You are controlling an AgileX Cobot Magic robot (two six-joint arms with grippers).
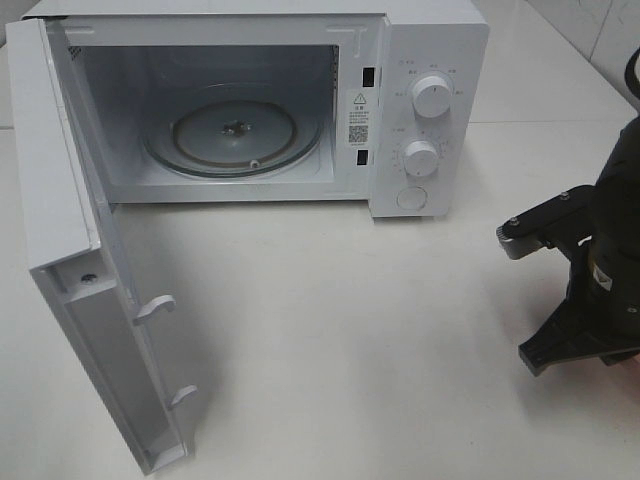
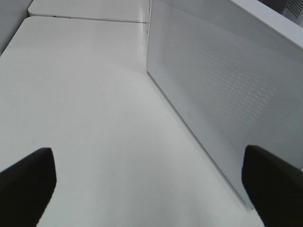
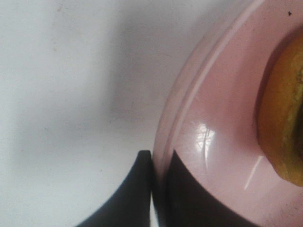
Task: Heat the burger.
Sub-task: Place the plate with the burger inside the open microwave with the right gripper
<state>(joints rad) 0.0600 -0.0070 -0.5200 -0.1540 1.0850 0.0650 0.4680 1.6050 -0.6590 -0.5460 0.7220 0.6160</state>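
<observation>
Right up against the right wrist lens, your right pincer (image 3: 158, 161) is clamped on the rim of the pink plate (image 3: 213, 118), with one dark finger on the outside of the rim and the other lying on the plate's inner face. The burger (image 3: 284, 118) sits on that plate, further in from the rim. You see only part of its orange-brown bun and a dark greenish strip. Beside the plate is the white desk (image 3: 61, 94).

Only this wrist view gives you the grip and the burger. In the high view you get just the right arm (image 1: 600, 280) at the right edge, and its black body hides the plate and what it carries.

Your left pincer (image 2: 149, 189) shows only in its own wrist view. Its two black fingers stand wide apart over the desk with nothing between them. Just beyond it on one side is the perforated outer face of the microwave door (image 2: 227, 94).

From above, that door is swung fully out on the left, running toward the near edge of the desk. Behind it, the microwave (image 1: 430, 40) stands open at the back. The glass turntable (image 1: 235, 130) lies bare inside, and two dials (image 1: 432, 96) sit on the panel to its right, well apart from the right arm.
</observation>
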